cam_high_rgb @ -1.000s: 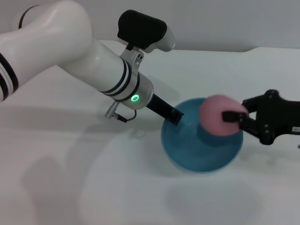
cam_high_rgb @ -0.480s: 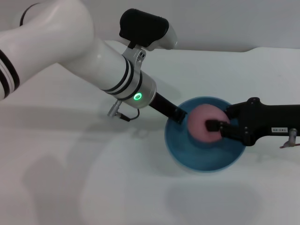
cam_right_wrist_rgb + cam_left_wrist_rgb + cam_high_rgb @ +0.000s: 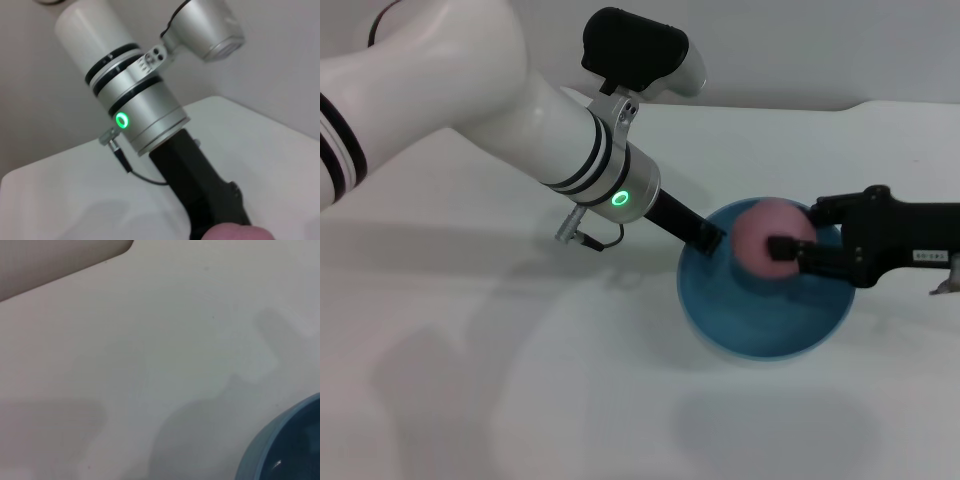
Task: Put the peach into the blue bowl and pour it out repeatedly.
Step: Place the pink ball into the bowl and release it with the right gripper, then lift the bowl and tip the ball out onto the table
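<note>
The light-blue bowl (image 3: 760,325) hangs a little above the white table, its shadow lying below it. My left gripper (image 3: 706,238) is shut on the bowl's left rim. The pink peach (image 3: 763,232) sits just over the bowl's far inner side, with my right gripper (image 3: 796,234) opening on it, reaching in from the right. A black finger (image 3: 784,246) crosses the peach's front. In the left wrist view only an edge of the bowl (image 3: 270,445) shows. In the right wrist view a sliver of the peach (image 3: 231,233) shows beneath the left arm's wrist (image 3: 145,117).
The white table (image 3: 520,380) spreads left of and in front of the bowl. My large left arm (image 3: 470,100) slants across the upper left. The table's far edge (image 3: 880,105) meets a grey wall behind.
My right gripper carried the peach leftward from the bowl's right rim to over its inside, then eased slightly back right. The left arm and bowl drifted a little to the right.
</note>
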Robot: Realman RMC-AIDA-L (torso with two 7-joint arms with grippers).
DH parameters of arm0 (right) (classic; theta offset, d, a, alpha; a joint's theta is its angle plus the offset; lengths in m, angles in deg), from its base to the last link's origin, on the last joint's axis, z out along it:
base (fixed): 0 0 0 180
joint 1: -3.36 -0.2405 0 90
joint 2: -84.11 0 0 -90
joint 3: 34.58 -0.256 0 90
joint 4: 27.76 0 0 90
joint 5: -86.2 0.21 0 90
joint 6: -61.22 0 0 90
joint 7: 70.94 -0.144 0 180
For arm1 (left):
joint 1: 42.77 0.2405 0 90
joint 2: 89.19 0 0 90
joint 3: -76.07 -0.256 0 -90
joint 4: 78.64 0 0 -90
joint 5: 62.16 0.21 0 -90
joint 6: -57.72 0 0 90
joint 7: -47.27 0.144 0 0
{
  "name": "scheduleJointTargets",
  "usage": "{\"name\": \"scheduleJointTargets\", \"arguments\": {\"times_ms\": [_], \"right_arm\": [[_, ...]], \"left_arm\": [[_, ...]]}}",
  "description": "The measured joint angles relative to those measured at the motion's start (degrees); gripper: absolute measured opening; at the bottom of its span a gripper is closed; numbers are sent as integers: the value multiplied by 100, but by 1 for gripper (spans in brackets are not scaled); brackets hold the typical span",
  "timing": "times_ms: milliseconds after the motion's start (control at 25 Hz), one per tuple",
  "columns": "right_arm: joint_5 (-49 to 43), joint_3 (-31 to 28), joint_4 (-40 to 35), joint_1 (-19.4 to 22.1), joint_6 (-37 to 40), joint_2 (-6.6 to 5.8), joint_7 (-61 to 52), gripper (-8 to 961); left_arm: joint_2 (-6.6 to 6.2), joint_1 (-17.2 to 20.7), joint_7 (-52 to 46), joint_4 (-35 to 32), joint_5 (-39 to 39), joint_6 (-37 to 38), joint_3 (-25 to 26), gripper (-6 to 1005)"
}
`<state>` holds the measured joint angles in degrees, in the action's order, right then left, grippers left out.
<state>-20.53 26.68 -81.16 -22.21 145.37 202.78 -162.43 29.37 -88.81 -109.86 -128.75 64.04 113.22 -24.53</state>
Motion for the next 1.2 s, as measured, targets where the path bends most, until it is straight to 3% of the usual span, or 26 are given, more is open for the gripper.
{"name": "scheduleJointTargets", "arguments": {"times_ms": [800,1000,1160,1200], "right_arm": [[44,-242,-195,-49,18,-9,-80,535],[325,-1000,-152,103,-9,5,-99,535],[418,-2012,246,389,-14,2,-252,535],[418,-2012,246,389,-14,2,-252,535]], "left_arm": [[-17,-5,9,3,2,-34,46,-2],[-17,18,13,3,-5,-358,5,-2],[-1,278,47,17,-144,-1444,-214,-1],[-1,278,47,17,-144,-1444,-214,-1]]}}
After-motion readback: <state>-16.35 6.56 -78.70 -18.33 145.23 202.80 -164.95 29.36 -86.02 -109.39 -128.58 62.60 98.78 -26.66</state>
